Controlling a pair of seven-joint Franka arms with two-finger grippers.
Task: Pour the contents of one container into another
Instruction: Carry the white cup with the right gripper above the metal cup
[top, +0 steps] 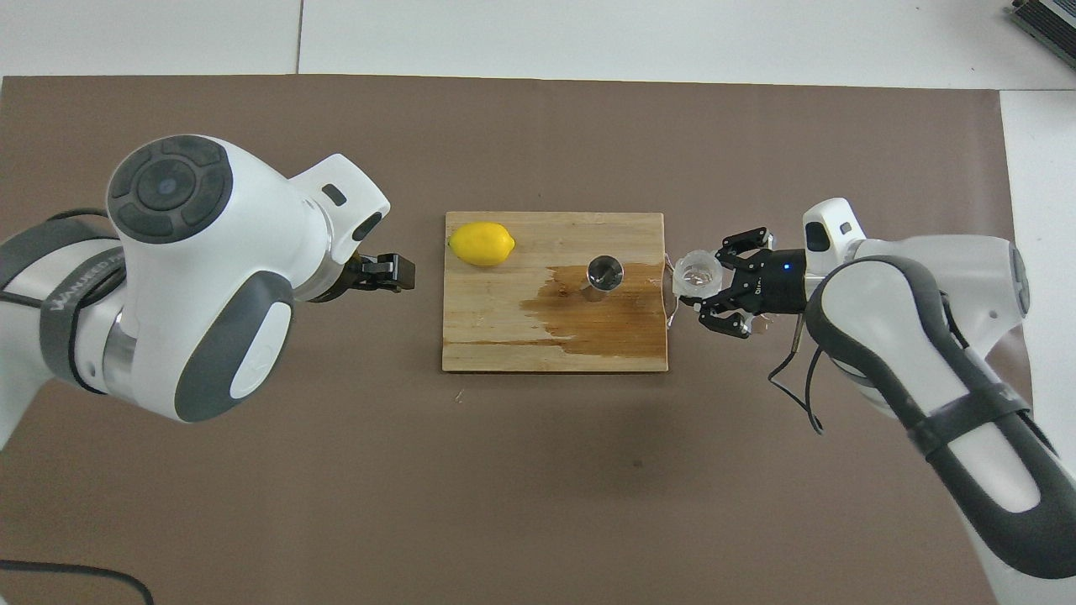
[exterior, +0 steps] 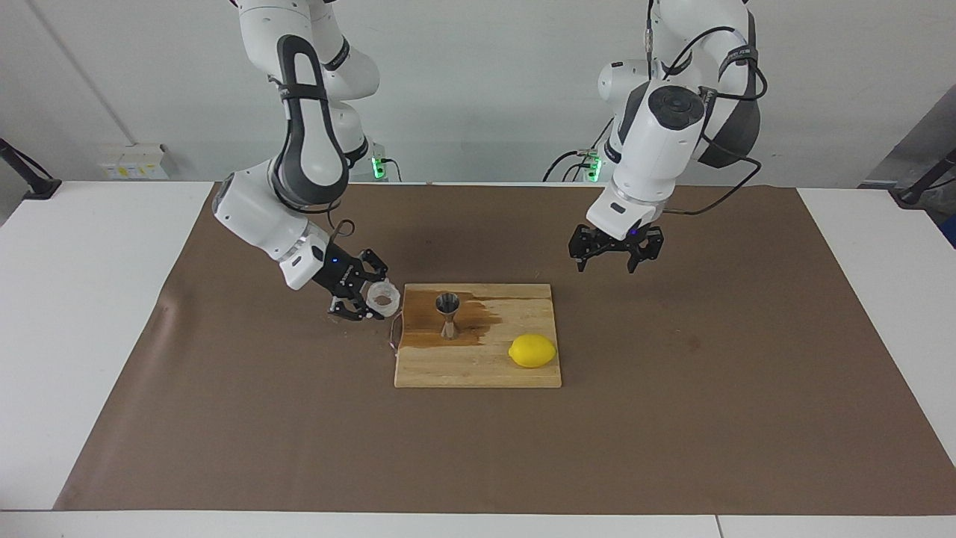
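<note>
My right gripper (exterior: 371, 300) grips the cup (exterior: 383, 297) by the board (exterior: 478, 366); I'd center over the jigger (exterior: 448, 314), tip slowly. Left gripper (exterior: 616, 254) waits open, empty.

A wooden cutting board (exterior: 478, 359) is lying in the middle of the table, on a brown paper sheet (exterior: 672, 418) that is covering most of the white tabletop (exterior: 67, 299). A dark wet stain (top: 588, 315) is spreading over the board's half toward the right arm's end. A yellow lemon (exterior: 532, 350) is resting on the board's corner toward the left arm's end, farthest from the robots.
</note>
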